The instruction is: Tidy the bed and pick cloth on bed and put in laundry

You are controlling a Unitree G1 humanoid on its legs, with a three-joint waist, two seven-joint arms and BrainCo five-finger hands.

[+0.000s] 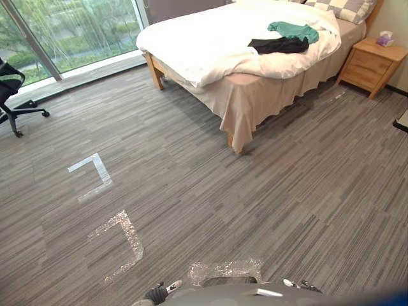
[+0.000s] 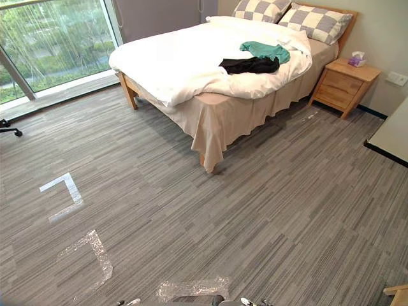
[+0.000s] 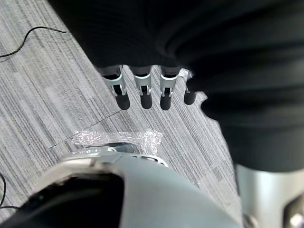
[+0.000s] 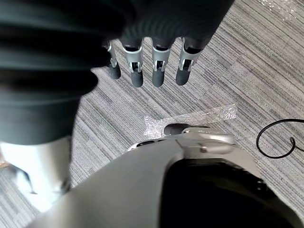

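The robot is standing well apart from the bed [image 1: 210, 38], with open carpeted floor [image 1: 255, 191] lying between. Two garments are lying on the white duvet [image 2: 178, 57] toward the pillow end. A black cloth [image 2: 250, 65] is stretching out in a loose strip, and a green cloth [image 2: 264, 50] is lying crumpled just behind it, the two touching or overlapping at one edge. The left hand [image 3: 145, 92] is hanging beside the body over the floor, its fingers straight, slightly apart and holding nothing. The right hand [image 4: 159, 71] is hanging the same way, fingers apart and empty.

Both garments are looking light, limp and soft, so they are likely going to sag and trail when lifted rather than keep any shape. A pinch at a raised fold near the middle of each bunch seems the safest hold. A grab at a thin edge is risking the fabric slipping through, and a deep scoop is risking catching the duvet beneath. The duvet itself is lying rumpled and hanging over the near side, so it is probably needing a pull at its edges.
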